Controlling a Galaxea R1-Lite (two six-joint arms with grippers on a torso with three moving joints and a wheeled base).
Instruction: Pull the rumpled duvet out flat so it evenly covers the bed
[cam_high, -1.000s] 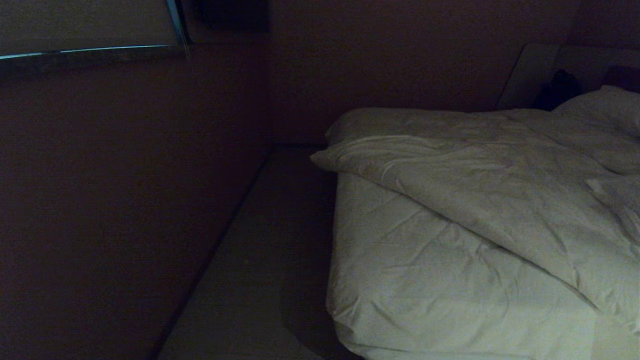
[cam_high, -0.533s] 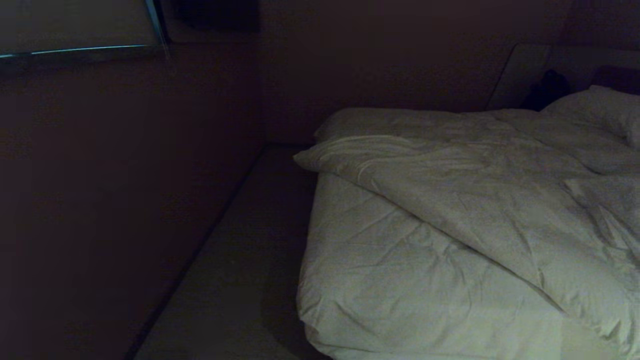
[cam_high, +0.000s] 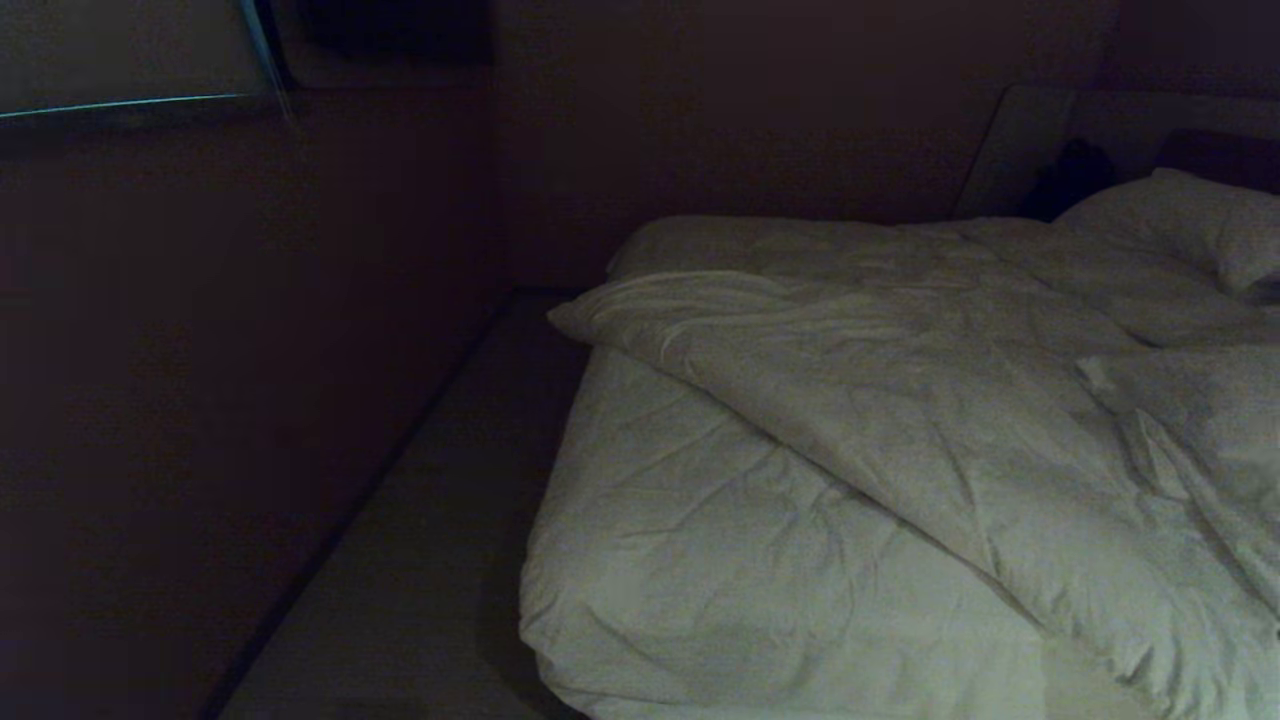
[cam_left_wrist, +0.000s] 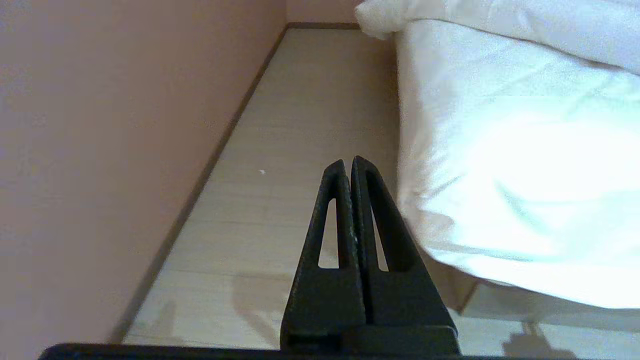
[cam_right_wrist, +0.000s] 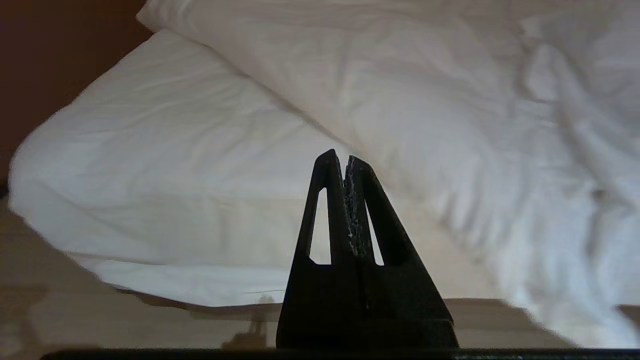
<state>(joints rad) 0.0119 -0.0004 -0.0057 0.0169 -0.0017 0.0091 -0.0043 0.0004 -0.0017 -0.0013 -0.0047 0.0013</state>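
Observation:
The duvet (cam_high: 950, 420) lies rumpled on the bed (cam_high: 690, 580), its thick folded edge running diagonally from the far left corner toward the near right. A creased white layer shows bare at the bed's near left corner. Neither arm appears in the head view. My left gripper (cam_left_wrist: 348, 161) is shut and empty, well above the floor in front of the bed's corner, with the duvet (cam_left_wrist: 500, 20) farther off. My right gripper (cam_right_wrist: 340, 155) is also shut and empty, in front of the bed's near edge, short of the duvet (cam_right_wrist: 425, 90).
A wall (cam_high: 250, 350) runs along the left, leaving a strip of pale floor (cam_high: 420, 560) between it and the bed. A pillow (cam_high: 1190, 220) and the headboard panel (cam_high: 1020, 150) are at the far right. The pale platform base (cam_left_wrist: 505, 305) shows under the bed's overhang.
The whole head picture has shifted left, so the camera has moved; more of the bed's right side shows. The duvet lies as before.

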